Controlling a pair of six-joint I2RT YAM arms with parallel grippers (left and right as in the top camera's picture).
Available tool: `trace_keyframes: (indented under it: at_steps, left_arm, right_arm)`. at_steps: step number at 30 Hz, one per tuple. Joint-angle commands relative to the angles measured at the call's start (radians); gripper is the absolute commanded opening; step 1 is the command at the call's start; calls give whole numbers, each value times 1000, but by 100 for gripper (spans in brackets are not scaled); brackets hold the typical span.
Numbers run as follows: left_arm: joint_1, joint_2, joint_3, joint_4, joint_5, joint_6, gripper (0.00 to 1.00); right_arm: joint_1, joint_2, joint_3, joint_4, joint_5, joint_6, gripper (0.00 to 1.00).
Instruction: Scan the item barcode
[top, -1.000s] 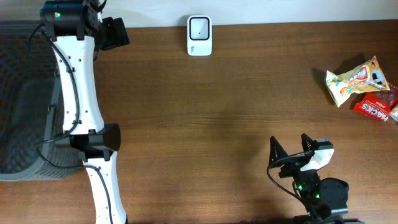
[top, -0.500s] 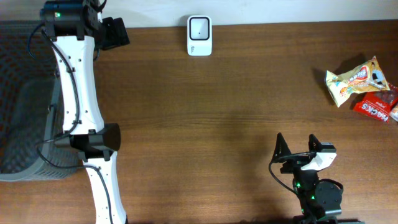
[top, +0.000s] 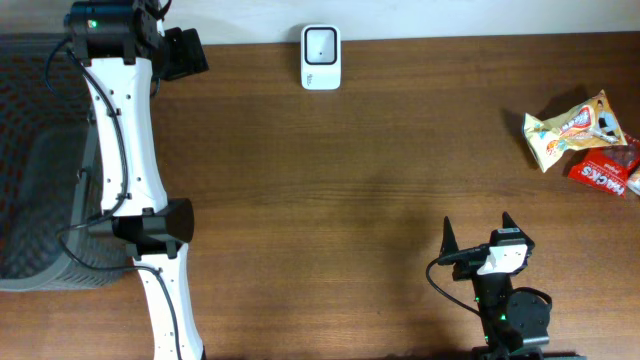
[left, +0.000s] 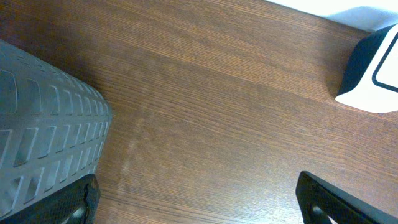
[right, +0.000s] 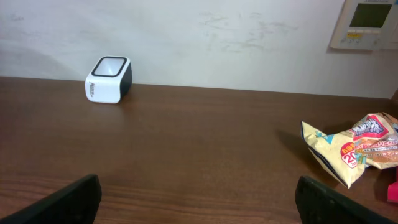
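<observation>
The white-and-black barcode scanner (top: 321, 57) stands at the table's far edge, also in the right wrist view as a small box (right: 109, 79) and at the right edge of the left wrist view (left: 372, 70). A yellow snack bag (top: 572, 128) and a red pack (top: 603, 171) lie at the far right; the bag (right: 354, 149) is ahead and to the right of my right gripper. My right gripper (top: 478, 232) (right: 199, 205) is open over bare wood near the front edge. My left gripper (top: 188, 52) (left: 205, 205) is open at the back left, left of the scanner.
A grey ribbed basket (top: 40, 200) sits on the table's left side; its corner (left: 43, 124) lies close to my left finger. A wall thermostat (right: 367, 22) hangs behind the table. My left arm (top: 130, 160) stretches along the left side of the table.
My right gripper has shifted slightly to the right and turned a little, still open. The left arm, scanner and snacks have not moved.
</observation>
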Motion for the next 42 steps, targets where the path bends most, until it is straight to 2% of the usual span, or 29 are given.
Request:
trace_keyframes:
  at_steps: [1, 9, 31, 33, 37, 38, 40, 42]
  left_arm:
    - [5, -13, 10, -1, -7, -6, 99]
    - [5, -13, 10, -1, -8, -6, 99]
    - [5, -13, 10, -1, -8, -6, 99]
    - [5, -13, 10, 5, -72, 6, 99]
    - [5, -64, 10, -1, -77, 24, 99]
    - [5, -91, 10, -1, -50, 18, 99]
    - [2, -152, 10, -1, 120, 16, 99]
    - [-22, -207, 5, -1, 121, 18, 99]
  right_arm:
    - [6, -12, -8, -6, 11, -10, 98]
    - [6, -12, -8, -6, 11, 43, 98]
    - [6, -11, -8, -4, 9, 42, 98]
    - [6, -11, -8, -4, 9, 42, 98]
    - [6, -11, -8, -4, 9, 42, 98]
    - [6, -11, -8, -4, 9, 42, 99]
    - [6, -11, -8, -4, 9, 42, 98]
    - [6, -11, -8, -4, 9, 42, 98]
